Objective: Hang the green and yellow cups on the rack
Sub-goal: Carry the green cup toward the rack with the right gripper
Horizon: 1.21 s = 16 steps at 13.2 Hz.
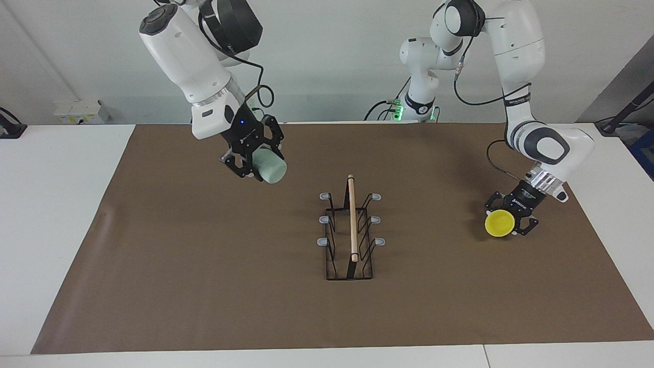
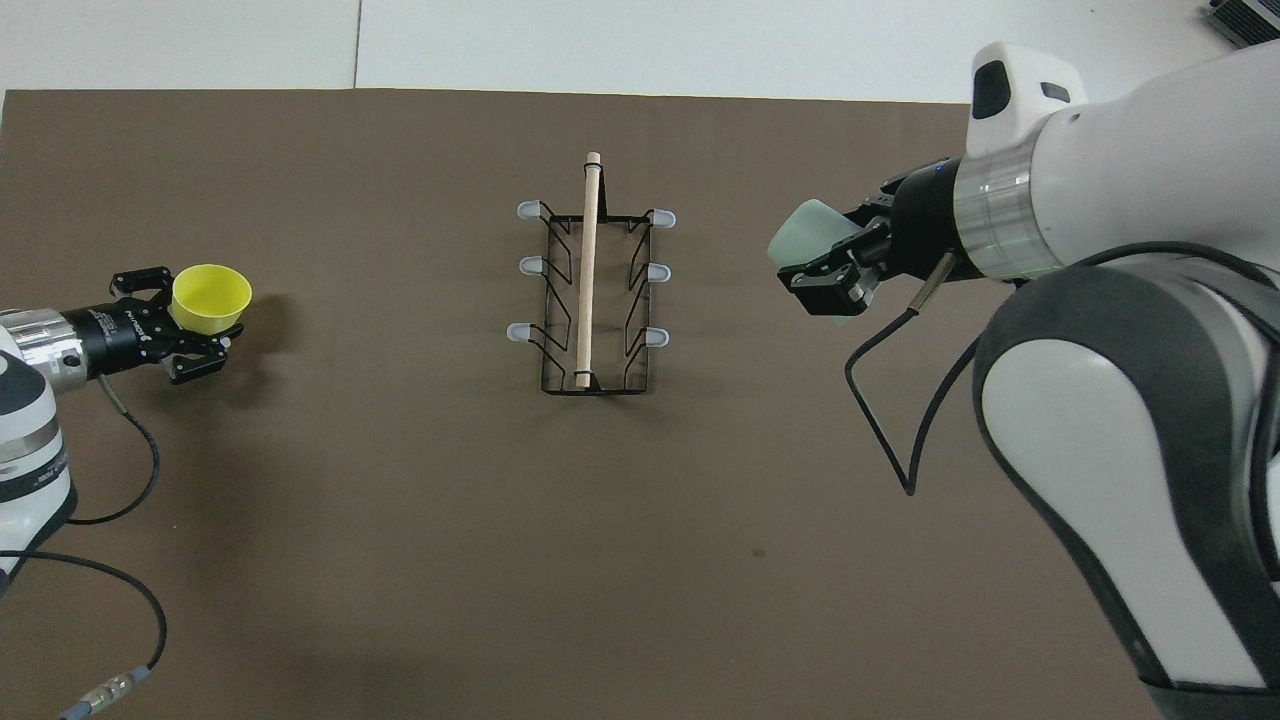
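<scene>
The black wire rack (image 1: 352, 220) (image 2: 587, 270), with a wooden rod on top and grey-tipped prongs, stands mid-mat. My right gripper (image 1: 259, 159) (image 2: 835, 265) is shut on the pale green cup (image 1: 271, 168) (image 2: 803, 235). It holds the cup up in the air on its side, over the mat toward the right arm's end of the rack. My left gripper (image 1: 505, 224) (image 2: 195, 318) is shut on the yellow cup (image 1: 499, 223) (image 2: 210, 298), low over the mat at the left arm's end. That cup is tilted.
A brown mat (image 1: 204, 286) covers most of the white table (image 1: 56, 204). The right arm's big elbow fills the lower corner of the overhead view. The left arm's cable (image 2: 120, 470) trails over the mat near the robots.
</scene>
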Tool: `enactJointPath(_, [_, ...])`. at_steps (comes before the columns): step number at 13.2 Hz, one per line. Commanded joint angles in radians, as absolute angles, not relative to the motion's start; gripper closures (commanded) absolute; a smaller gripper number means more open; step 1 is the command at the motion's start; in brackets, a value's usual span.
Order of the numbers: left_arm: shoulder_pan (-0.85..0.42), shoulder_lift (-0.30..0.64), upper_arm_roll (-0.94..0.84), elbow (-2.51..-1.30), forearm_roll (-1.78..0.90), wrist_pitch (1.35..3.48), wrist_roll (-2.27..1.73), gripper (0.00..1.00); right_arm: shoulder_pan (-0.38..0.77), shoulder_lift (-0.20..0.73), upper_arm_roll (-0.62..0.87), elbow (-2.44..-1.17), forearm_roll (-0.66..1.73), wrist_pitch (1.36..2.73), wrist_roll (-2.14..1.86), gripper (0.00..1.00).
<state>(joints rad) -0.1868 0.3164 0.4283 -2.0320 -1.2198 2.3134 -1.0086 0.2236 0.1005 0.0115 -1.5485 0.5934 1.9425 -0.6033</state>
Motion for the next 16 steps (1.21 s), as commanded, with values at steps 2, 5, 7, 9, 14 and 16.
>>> enactJointPath(2, [-0.204,0.281,0.436,-1.987,-1.221,2.336,-1.003,1.0,0.196,-0.004,0.023,-1.777,0.887,2.177,-0.789,1.0])
enactJointPath(5, [-0.206,0.281,0.43,-1.899,-1.042,2.329,-1.002,1.0,0.206,-0.099,0.023,-1.975,1.202,2.342,-1.033,1.0])
enactJointPath(7, [-0.206,0.29,0.431,-1.855,-1.016,2.341,-1.026,1.0,0.207,-0.142,0.023,-2.06,1.375,2.382,-1.182,1.0])
enactJointPath(9, [-0.204,0.291,0.431,-1.841,-0.977,2.383,-1.038,1.0,0.212,-0.155,0.026,-2.112,1.562,2.416,-1.337,1.0])
enactJointPath(14, [-0.204,0.293,0.431,-1.822,-0.836,2.431,-1.046,1.0,0.347,-0.144,0.028,-2.183,2.011,2.542,-1.671,1.0])
enactJointPath(16, [-0.203,0.301,0.43,-1.8,-0.789,2.433,-1.04,1.0,0.364,-0.095,0.028,-2.22,2.246,2.492,-1.924,1.0])
